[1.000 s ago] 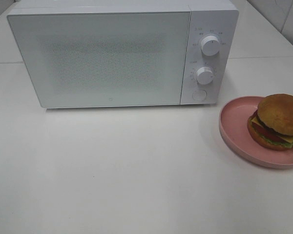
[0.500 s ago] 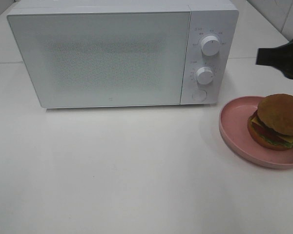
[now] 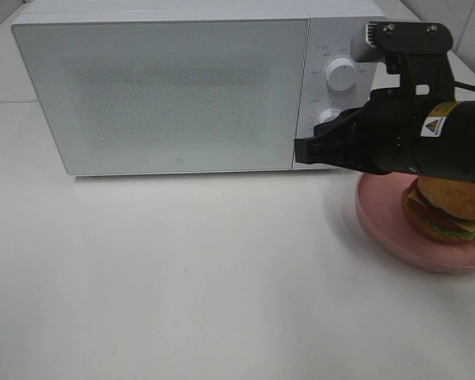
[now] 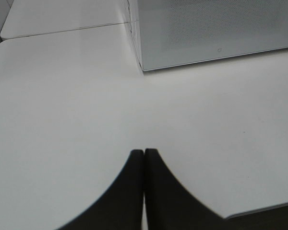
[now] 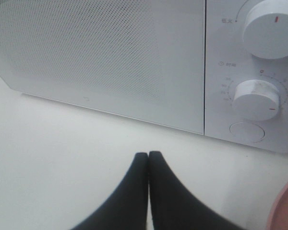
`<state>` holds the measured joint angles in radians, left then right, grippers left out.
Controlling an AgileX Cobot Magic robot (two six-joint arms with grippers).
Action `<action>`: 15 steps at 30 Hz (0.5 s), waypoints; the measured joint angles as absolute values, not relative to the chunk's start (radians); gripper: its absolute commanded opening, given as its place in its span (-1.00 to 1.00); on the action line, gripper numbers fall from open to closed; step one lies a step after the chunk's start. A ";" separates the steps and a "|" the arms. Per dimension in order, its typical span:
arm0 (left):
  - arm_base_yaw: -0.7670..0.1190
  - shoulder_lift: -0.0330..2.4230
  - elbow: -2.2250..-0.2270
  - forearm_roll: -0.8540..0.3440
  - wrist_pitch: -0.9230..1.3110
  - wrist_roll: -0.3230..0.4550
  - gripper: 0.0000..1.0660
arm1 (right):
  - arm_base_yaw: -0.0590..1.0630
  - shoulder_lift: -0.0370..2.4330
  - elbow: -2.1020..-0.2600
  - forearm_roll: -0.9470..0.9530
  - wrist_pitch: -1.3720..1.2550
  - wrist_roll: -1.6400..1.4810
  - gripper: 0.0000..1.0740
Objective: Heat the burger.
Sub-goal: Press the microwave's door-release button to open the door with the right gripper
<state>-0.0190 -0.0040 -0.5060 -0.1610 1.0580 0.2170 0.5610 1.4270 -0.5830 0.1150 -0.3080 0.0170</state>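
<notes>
The burger, golden bun over cheese, tomato and lettuce, sits on a pink plate at the right of the table; my right arm hides its top. My right gripper hovers in front of the white microwave, at the seam between its closed door and control panel. In the right wrist view the right gripper is shut and empty, and points at the door's lower corner, near the round button. My left gripper is shut and empty over bare table, seen only in its wrist view.
The microwave's upper knob shows; my right arm covers the lower knob in the high view, but the lower knob appears in the right wrist view. The plate's rim is close beside the right gripper. White table stretches in front.
My right arm has swung in from the right edge to the front of the microwave's control panel, now covering the lower knob and the top of the burger. Burger and plate have not moved.
</notes>
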 measured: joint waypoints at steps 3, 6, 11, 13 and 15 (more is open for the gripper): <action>-0.019 -0.004 -0.506 -0.161 1.058 0.217 -0.99 | 0.562 1.446 -0.584 0.115 -0.330 0.026 -1.00; -0.019 -0.004 -0.506 -0.161 1.058 0.217 -0.99 | 0.562 1.510 -0.584 0.107 -0.419 0.091 -0.99; -0.019 -0.004 -0.506 -0.161 1.058 0.217 -0.99 | 0.562 1.584 -0.584 0.099 -0.546 0.223 -0.98; -0.019 -0.004 -0.506 -0.161 1.058 0.217 -0.99 | 0.562 1.629 -0.585 0.094 -0.611 0.361 -0.97; -0.019 -0.004 -0.506 -0.161 1.058 0.217 -0.99 | 0.562 1.659 -0.586 0.093 -0.647 0.459 -0.97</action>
<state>-0.0190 -0.0040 -0.5060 -0.1610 1.0580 0.2170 0.5620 1.6590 -0.5860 0.0930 -0.6470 0.4590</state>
